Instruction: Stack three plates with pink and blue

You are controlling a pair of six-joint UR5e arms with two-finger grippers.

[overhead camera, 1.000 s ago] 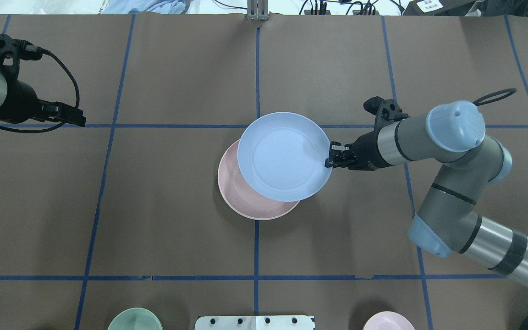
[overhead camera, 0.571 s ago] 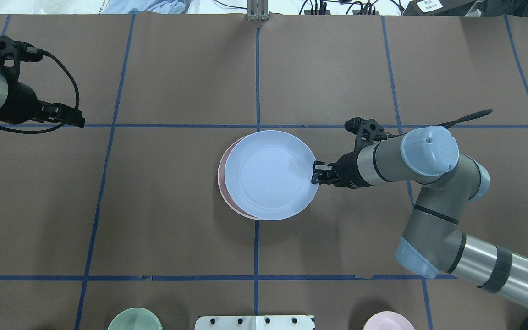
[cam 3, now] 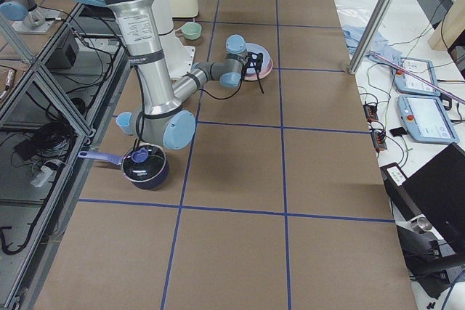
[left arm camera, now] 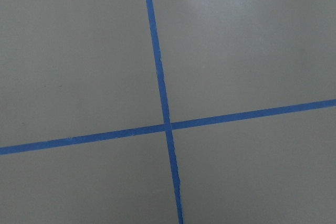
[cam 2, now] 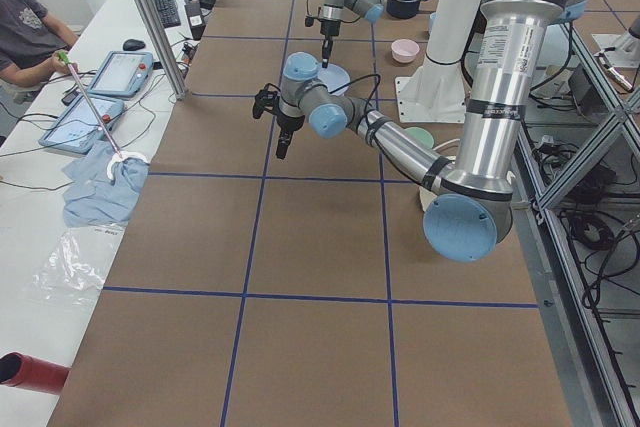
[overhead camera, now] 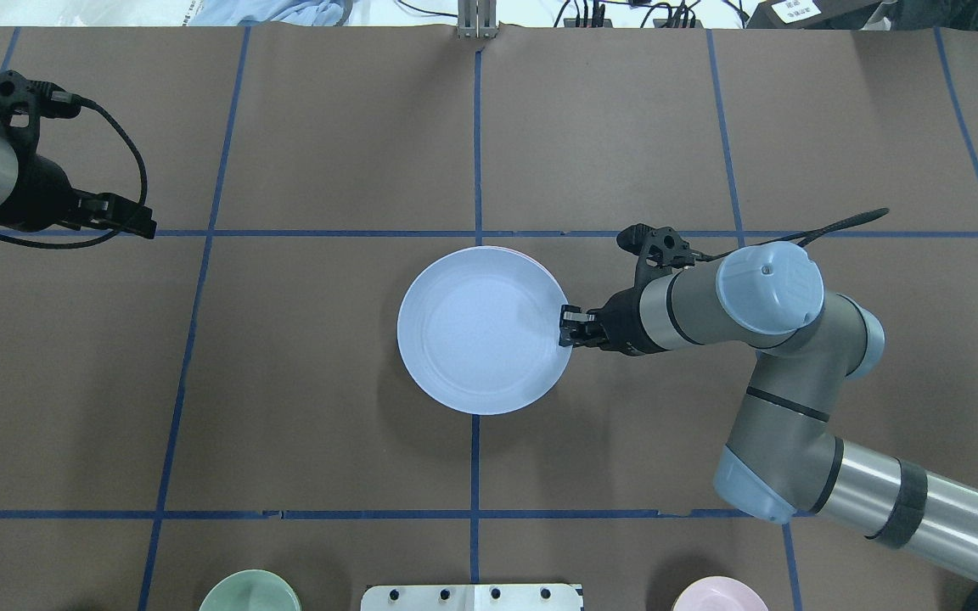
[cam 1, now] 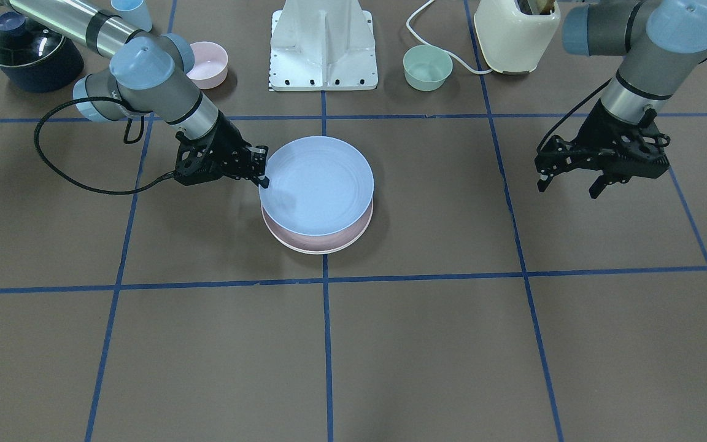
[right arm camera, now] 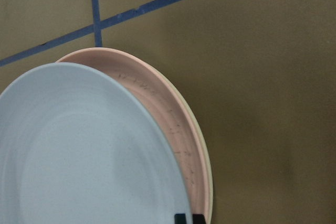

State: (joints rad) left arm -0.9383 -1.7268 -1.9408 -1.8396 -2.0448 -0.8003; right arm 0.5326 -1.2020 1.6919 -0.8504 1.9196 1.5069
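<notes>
My right gripper (overhead camera: pixel 568 327) is shut on the rim of the light blue plate (overhead camera: pixel 480 331). It holds the plate over the stack at the table's middle, also seen in the front view (cam 1: pixel 316 184). The pink plate (cam 1: pixel 328 245) lies under it and shows only as a crescent. In the right wrist view the pink plate (right arm camera: pixel 157 103) sits on the pale cream-green plate (right arm camera: pixel 209 182), of which only a thin rim shows. I cannot tell whether the blue plate touches the pink one. My left gripper (cam 1: pixel 568 184) is open and empty, far off over bare table.
Near the robot's base (cam 1: pixel 324 46) stand a small mint-green bowl (cam 1: pixel 427 67), a small pink bowl (cam 1: pixel 207 63), a cream toaster (cam 1: pixel 516 31) and a dark pot with a lid (cam 1: pixel 31 52). Blue tape lines cross the brown table.
My right gripper carried the blue plate leftward and nearer the robot's base, from partly overlapping the pink plate to almost fully covering it. The left arm has barely moved.
</notes>
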